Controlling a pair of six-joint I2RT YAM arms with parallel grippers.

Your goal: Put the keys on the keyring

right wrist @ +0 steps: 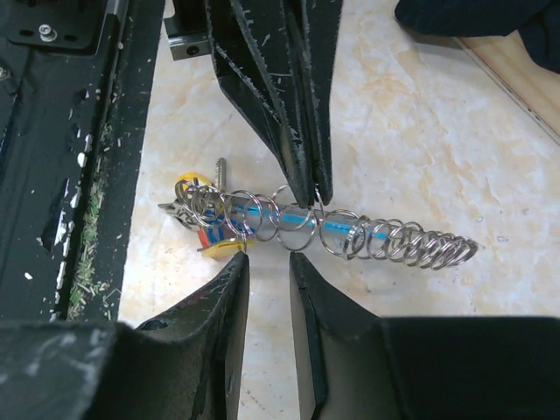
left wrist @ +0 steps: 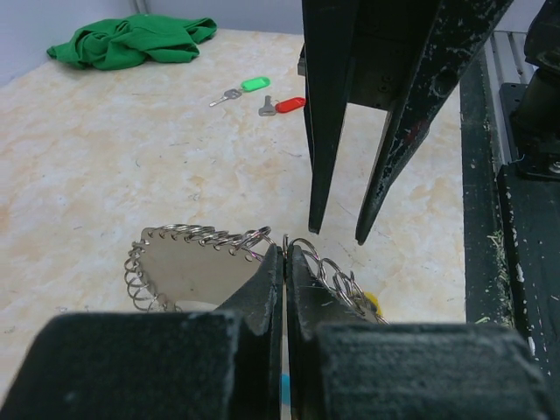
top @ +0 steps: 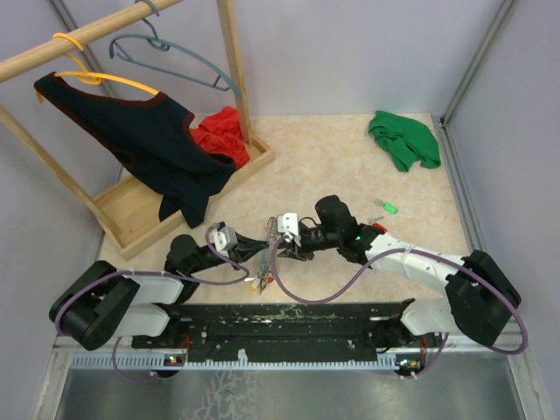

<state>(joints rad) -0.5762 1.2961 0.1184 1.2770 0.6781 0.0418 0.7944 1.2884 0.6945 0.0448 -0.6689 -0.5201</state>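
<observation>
The marbled table (top: 332,166) fills the middle of the top view, with a wooden rack (top: 236,79) and a dark garment (top: 149,140) in the upper left. A green cloth (top: 402,140) sits in the upper right. At lower centre the left gripper (left wrist: 284,276) is clamped on the keyring (left wrist: 188,238) — coiled wire pinched between its closed fingertips. The right gripper (right wrist: 267,262) faces it with jaws parted, grasping nothing, its tips just beside the coil. The green key (left wrist: 248,86) and red key (left wrist: 287,105) lie side by side on the table in the upper middle of the left wrist view — well apart from the ring.
</observation>
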